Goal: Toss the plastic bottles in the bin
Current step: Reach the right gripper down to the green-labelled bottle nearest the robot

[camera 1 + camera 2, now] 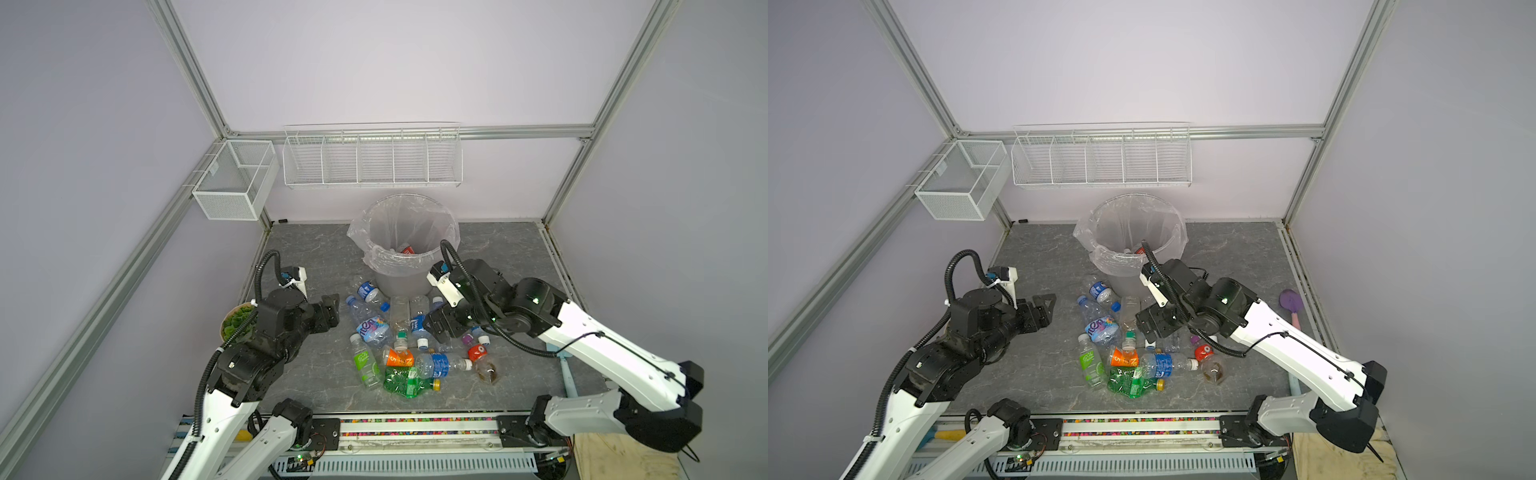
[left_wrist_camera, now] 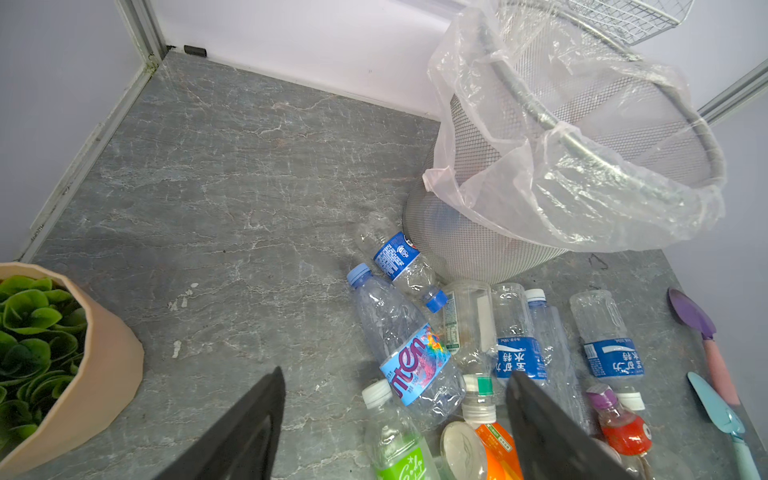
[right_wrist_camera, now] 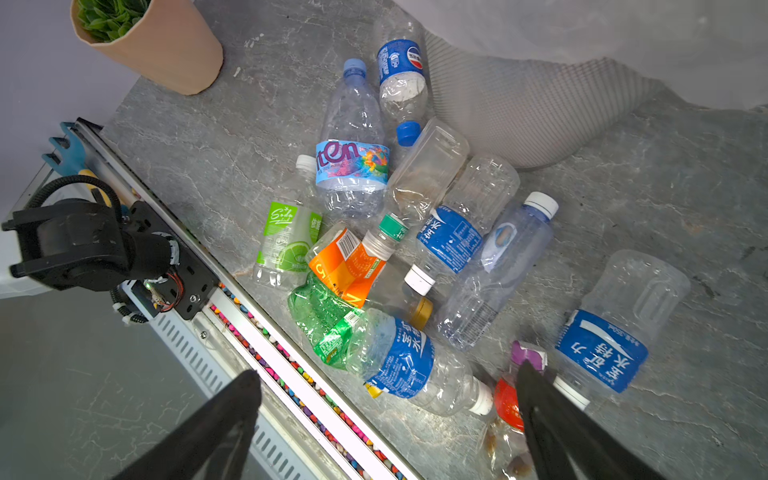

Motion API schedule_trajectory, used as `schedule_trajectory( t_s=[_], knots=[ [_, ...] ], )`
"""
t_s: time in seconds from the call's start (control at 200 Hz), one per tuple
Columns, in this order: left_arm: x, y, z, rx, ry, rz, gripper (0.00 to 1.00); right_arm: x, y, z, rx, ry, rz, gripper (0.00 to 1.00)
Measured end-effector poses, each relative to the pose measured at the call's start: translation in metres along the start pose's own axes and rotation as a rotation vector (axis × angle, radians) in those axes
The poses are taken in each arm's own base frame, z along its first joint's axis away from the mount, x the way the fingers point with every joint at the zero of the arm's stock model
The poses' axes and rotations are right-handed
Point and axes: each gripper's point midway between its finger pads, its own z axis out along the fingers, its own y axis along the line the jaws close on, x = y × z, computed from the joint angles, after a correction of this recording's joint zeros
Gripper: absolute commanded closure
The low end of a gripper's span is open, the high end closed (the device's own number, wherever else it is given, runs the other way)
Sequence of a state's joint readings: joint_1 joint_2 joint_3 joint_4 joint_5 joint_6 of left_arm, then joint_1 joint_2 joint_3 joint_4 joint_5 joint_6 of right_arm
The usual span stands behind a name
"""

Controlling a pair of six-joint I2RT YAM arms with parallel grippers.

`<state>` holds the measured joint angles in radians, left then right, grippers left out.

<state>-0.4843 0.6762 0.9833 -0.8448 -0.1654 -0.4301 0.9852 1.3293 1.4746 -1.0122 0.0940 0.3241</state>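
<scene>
Several plastic bottles (image 1: 399, 345) lie in a heap on the grey table in front of the bin (image 1: 399, 282), a grey mesh bucket with a clear bag over its rim. Among them are a crushed green bottle (image 1: 405, 382) (image 3: 320, 316), an orange-labelled one (image 1: 399, 357) and a tall one with a light-blue label (image 2: 411, 361) (image 3: 353, 166). A red-labelled bottle (image 1: 406, 249) lies inside the bin. My left gripper (image 1: 332, 311) (image 2: 397, 376) hangs open just left of the heap, holding nothing. My right gripper (image 1: 434, 328) (image 3: 388, 372) hovers open over the heap's right side, also empty.
A potted plant (image 1: 237, 324) stands at the left edge beside my left arm. A purple spade (image 1: 1289, 301) and a blue trowel (image 2: 723, 415) lie at the right. White wire baskets (image 1: 372, 160) hang on the back wall. A rail with coloured beads (image 1: 415, 420) lines the front edge.
</scene>
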Motion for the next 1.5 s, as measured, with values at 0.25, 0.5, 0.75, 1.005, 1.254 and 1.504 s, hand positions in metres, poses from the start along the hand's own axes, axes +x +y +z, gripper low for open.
schedule_trajectory(
  t_s=[0.25,0.5,0.75,1.005,1.254,1.504],
  knots=[
    [0.012,0.011,-0.012,0.001,-0.034,0.017,0.17,-0.002,0.026,0.026,-0.023,0.058,-0.054,0.02],
    [0.022,0.02,-0.018,-0.004,-0.06,0.014,0.18,-0.002,0.052,0.058,-0.035,0.131,-0.101,0.03],
    [0.019,0.024,-0.029,0.002,-0.114,0.003,0.19,-0.001,0.082,0.086,-0.048,0.182,-0.146,0.06],
    [0.018,0.026,-0.036,0.007,-0.144,-0.006,0.21,0.01,0.097,0.113,-0.057,0.244,-0.149,0.07],
    [0.017,0.027,-0.04,0.012,-0.16,-0.01,0.22,0.019,0.111,0.135,-0.074,0.289,-0.145,0.08],
    [0.016,0.028,-0.04,0.011,-0.164,-0.011,0.23,0.031,0.124,0.164,-0.09,0.338,-0.128,0.1]
  ],
)
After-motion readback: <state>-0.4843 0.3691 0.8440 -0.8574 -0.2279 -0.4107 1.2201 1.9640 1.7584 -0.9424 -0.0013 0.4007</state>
